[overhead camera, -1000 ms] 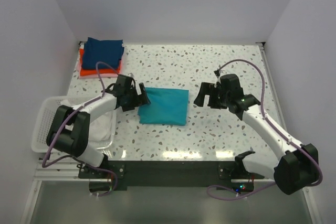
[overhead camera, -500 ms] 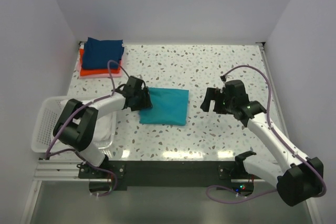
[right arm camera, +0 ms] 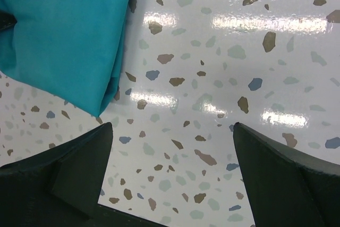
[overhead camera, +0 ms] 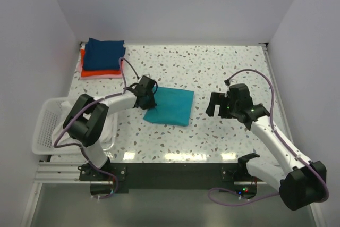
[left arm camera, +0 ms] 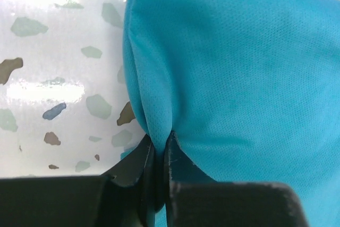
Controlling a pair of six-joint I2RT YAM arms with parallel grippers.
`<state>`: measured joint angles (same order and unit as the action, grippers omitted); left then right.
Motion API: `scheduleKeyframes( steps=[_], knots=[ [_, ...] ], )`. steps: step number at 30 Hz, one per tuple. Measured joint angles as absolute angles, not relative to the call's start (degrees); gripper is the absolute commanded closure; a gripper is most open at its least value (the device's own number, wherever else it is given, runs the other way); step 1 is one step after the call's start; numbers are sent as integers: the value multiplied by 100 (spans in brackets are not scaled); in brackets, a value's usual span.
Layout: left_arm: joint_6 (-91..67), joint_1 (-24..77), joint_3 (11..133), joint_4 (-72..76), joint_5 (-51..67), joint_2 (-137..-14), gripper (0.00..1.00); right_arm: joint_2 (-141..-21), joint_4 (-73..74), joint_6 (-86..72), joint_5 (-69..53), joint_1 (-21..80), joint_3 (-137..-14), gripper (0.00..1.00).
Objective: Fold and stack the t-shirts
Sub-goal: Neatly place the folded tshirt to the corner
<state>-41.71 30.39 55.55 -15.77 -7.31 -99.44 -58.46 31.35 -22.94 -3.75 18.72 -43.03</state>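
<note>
One teal t-shirt (overhead camera: 171, 106), apparently folded, left edge pinched by left gripper (left arm camera: 158, 142)

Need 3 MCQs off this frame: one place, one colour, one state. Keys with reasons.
1. Where is the stack? A. far left corner B. centre C. near right corner
2. Colour of the top shirt? A. pink B. navy C. teal
3. State of the left fingers? A. wide open B. shut on the edge of the teal shirt C. shut on nothing
1 A: top view shows it far left. 2 B: navy lies over orange-red and pink. 3 B: wrist view shows cloth pinched between them.
</note>
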Motion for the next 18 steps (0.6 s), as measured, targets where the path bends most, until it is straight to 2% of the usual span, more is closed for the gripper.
scheduleKeyframes(
  steps=[8, 18],
  knots=[
    [-4095, 3105, 6198, -2086, -1219, -10311, 100, -5675, 3155, -2180, -353, 1787, -4237, 1],
    [-3465, 3089, 7640, -3409, -2923, -11006, 100, -5282, 3057, -2073, -246, 1776, -4066, 1]
  ],
)
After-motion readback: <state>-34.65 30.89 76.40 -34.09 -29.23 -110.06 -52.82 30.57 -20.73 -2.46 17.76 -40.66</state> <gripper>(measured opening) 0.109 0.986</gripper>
